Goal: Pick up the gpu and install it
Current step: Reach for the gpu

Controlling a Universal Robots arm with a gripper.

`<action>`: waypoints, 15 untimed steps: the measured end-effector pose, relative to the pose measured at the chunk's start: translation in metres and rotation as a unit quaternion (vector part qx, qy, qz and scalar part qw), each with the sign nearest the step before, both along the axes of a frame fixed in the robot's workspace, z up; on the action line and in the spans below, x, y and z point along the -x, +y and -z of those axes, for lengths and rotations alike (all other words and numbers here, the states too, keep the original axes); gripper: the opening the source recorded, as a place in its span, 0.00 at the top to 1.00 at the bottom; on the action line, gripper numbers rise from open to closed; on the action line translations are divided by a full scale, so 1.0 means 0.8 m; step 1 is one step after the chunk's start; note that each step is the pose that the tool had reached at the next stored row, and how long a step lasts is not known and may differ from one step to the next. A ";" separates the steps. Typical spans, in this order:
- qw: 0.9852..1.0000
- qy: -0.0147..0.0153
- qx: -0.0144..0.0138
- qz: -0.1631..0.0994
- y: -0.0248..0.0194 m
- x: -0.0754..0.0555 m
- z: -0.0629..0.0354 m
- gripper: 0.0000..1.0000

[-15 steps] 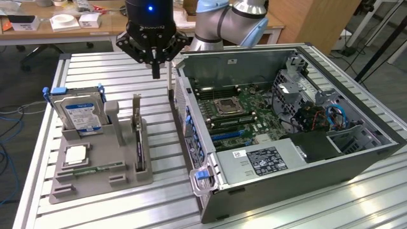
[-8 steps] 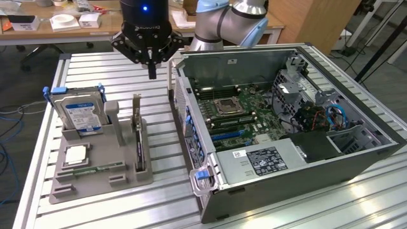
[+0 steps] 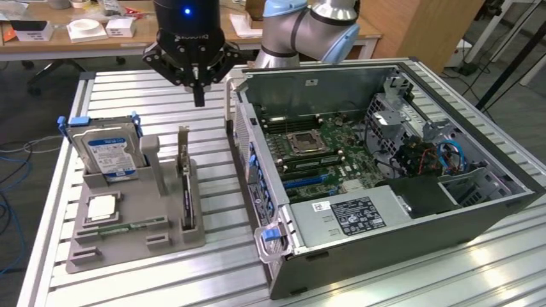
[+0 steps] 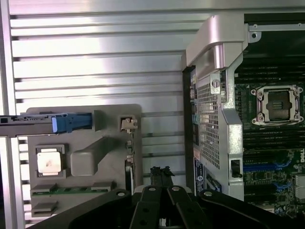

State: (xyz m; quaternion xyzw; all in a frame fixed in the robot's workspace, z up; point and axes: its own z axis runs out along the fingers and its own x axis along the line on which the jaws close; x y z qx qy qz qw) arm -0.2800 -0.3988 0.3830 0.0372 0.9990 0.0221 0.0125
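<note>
The exterior view stands off the arm, high and well apart from the gripper. It looks down at a slant across the slatted table toward the desk beyond the gripper. The wrist view sits just above the gripper, facing straight down past it, well above the table. Both views take in the grey parts holder near the gripper, and the open computer case on the gripper's other side.

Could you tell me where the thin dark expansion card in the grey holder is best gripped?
Probably its upper long edge, pinched from straight above: the thin dark expansion card stands on edge in the grey holder, flat faces free above the slot.
</note>
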 end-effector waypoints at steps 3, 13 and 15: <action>1.000 0.000 0.000 0.000 0.0000 0.004 0.000 0.89; 1.000 0.000 0.000 0.000 0.0000 0.020 0.000 0.89; 1.000 0.000 0.000 0.000 0.0000 0.026 0.000 0.89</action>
